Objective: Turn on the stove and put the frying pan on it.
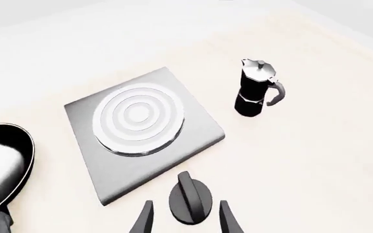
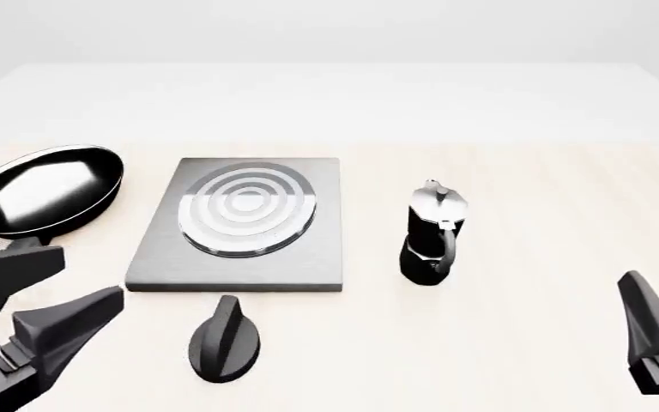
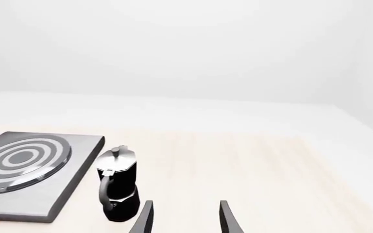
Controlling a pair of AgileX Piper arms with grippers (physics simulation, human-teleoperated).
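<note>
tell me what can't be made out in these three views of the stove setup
- Frying pan handle: in the front view the left tool covers it; in the left wrist view the picture's edge cuts it off.
- Knob setting: no markings show in any view, so on or off cannot be told.
- Right tool: only its fingertips show in its wrist view, and the front view's edge cuts it off.
- Moka pot contents: lid shut.
</note>
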